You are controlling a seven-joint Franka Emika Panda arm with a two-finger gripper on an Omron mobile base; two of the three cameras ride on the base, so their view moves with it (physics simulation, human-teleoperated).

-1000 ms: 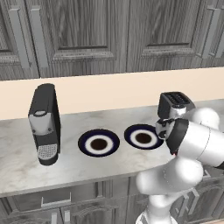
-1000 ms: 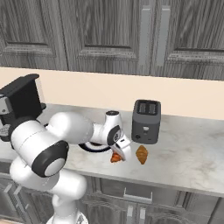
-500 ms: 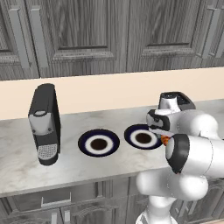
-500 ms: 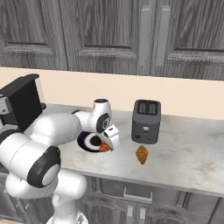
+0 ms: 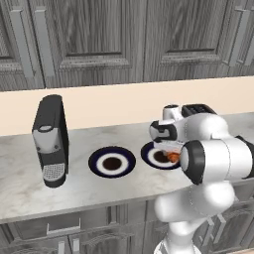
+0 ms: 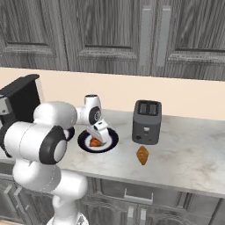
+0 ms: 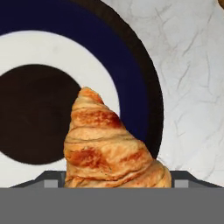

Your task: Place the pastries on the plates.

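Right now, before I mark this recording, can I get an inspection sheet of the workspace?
Surface: grey marbled counter.
Job's things: one golden-brown croissant pastry held in the gripper over the right round navy-rimmed plate; second pastry lying on the counter in front of the toaster; left plate bare.
Clutter: dark grey two-slot toaster; black coffee machine left of the plates.
Grippers: gripper shut on the held pastry, low over the right plate.
Cables: nothing seen.
Surroundings: dark wood cabinet doors above, beige backsplash, drawers below.
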